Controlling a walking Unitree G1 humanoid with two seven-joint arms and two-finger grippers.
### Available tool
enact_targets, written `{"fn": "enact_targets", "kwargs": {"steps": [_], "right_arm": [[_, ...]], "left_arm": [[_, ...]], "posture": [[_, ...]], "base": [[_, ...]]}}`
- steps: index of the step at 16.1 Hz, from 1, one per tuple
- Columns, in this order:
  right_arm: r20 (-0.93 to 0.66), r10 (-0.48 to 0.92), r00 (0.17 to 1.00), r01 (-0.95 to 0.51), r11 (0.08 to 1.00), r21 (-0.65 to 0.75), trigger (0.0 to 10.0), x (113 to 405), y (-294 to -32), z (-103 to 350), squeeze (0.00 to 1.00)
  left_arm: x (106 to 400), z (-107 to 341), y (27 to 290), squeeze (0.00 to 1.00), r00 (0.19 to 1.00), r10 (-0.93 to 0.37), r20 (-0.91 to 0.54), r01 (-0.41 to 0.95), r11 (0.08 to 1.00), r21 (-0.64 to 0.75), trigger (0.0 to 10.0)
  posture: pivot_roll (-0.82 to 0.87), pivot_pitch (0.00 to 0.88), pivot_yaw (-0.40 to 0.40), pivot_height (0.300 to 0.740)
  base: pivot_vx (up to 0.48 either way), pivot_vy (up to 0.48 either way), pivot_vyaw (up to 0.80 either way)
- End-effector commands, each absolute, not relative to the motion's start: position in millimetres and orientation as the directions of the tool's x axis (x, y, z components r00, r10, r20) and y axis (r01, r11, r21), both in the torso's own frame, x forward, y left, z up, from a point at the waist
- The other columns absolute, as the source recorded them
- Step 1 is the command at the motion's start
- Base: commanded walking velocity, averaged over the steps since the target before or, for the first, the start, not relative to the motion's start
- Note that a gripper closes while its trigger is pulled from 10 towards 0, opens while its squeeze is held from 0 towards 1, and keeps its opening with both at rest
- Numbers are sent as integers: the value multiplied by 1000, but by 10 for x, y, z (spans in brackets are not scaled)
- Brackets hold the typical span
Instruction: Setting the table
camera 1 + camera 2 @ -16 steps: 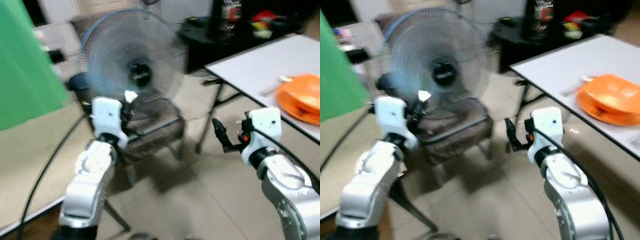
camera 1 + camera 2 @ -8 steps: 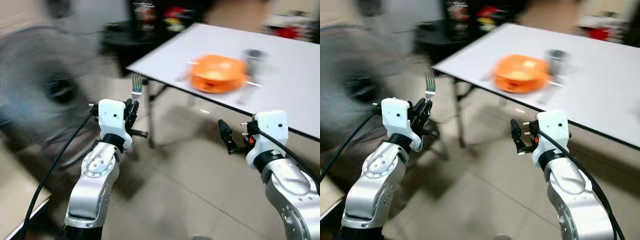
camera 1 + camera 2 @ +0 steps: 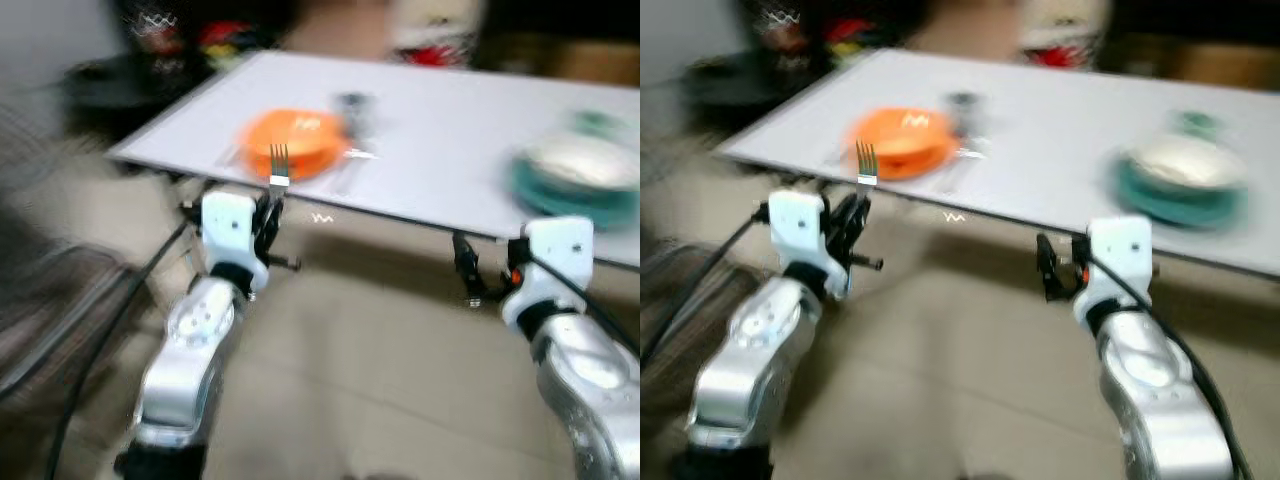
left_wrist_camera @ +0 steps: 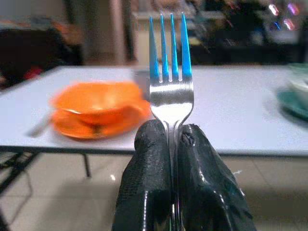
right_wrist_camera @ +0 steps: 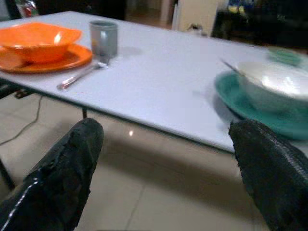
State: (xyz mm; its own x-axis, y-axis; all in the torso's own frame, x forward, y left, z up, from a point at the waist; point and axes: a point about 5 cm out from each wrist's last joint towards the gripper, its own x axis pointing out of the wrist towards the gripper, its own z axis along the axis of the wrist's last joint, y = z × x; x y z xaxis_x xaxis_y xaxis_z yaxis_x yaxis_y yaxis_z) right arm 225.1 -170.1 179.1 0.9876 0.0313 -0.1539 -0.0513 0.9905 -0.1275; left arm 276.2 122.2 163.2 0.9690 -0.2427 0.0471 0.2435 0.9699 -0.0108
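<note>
My left gripper (image 3: pixel 268 212) is shut on a silver fork (image 4: pixel 170 82), held upright with its tines up, in front of the near edge of a white table (image 3: pixel 440 150). Behind the fork an orange bowl on an orange plate (image 3: pixel 292 142) sits at the table's left part, with a grey cup (image 5: pixel 103 38) and a piece of cutlery (image 5: pixel 79 77) beside it. A white bowl on a teal plate (image 3: pixel 575 175) stands at the right. My right gripper (image 3: pixel 465 280) is open and empty, in front of the table edge.
Tiled floor (image 3: pixel 380 380) lies between me and the table. A dark chair (image 3: pixel 50 300) stands at my left. Dark furniture with red items (image 3: pixel 190 50) is behind the table's far left corner. A small green dish (image 5: pixel 285 55) sits at the back right.
The camera has swung right, so the fan has left the picture and the table with the teal plate has come in. Both arms keep their pose, fork still held.
</note>
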Motion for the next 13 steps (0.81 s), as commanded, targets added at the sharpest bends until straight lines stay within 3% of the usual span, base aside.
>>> {"fn": "enact_targets", "kwargs": {"steps": [1, 4, 9, 13], "right_arm": [[-163, 13, 987, -35, 990, -136, 10000, 2226, -1735, 1790, 0], [-166, 0, 986, -22, 991, -135, 10000, 2197, -1741, 1793, 0], [-168, -18, 986, -6, 990, -142, 10000, 2174, -1801, 1804, 0], [-155, 17, 988, -38, 990, -135, 10000, 2238, -1760, 1831, 0]], "left_arm": [[2762, 1632, 1219, 0, 967, -249, 46, 250, 968, -18, 10000], [2755, 1600, 1212, 0, 967, -253, 29, 254, 967, -21, 10000], [2716, 1613, 1241, 0, 967, -254, 26, 255, 967, -6, 10000], [2654, 1622, 1198, 0, 952, -302, 48, 303, 952, -32, 10000]], "posture": [[-175, 0, 86, 740], [-187, 0, 96, 740], [-156, 0, 86, 740], [-145, 0, 65, 740]], "base": [[0, 480, -800], [0, 480, -800], [0, 0, -780], [66, 0, 0]]}}
